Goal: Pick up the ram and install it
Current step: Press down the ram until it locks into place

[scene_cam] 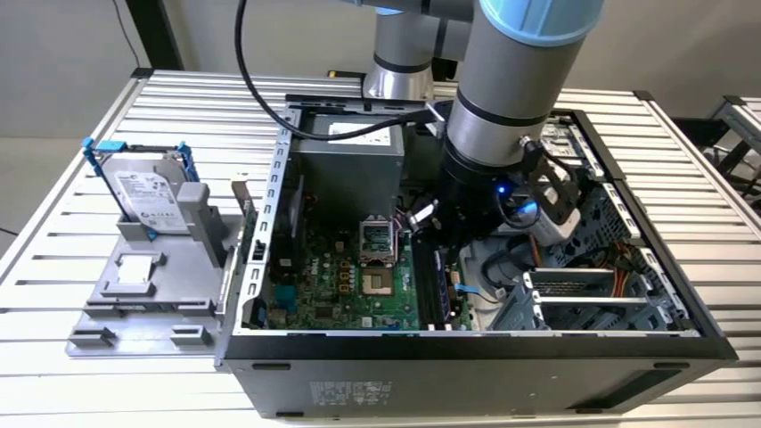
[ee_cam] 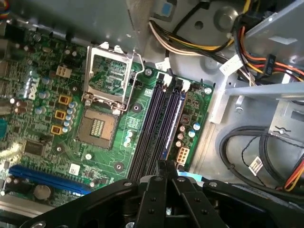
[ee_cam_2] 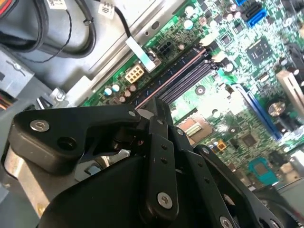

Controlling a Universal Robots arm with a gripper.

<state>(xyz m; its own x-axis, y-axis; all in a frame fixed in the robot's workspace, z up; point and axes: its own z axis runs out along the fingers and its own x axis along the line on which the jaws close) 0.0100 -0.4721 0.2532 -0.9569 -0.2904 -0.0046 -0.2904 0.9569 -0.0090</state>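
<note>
Exterior view: gripper (scene_cam: 443,234) inside the case (scene_cam: 476,343), above the slots (scene_cam: 430,283).
Clenched above the ram (ee_cam: 166,167); cables (ee_cam: 190,40) at 12 o'clock, hard drive (scene_cam: 149,196) at 9.

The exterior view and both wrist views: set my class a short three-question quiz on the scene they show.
1. True or false: the hard drive in its blue frame lies inside the computer case.
2. Choose one. In the first wrist view the gripper is nearest to: A the memory slots; B the blue expansion slot; C the orange and yellow cables.
3. Fill in: the metal frame over the processor socket is swung ___ (open/closed).

Key: 1 false, it stands on the grey holder outside the case, at the exterior view's left; 2 A; 3 open.
</note>
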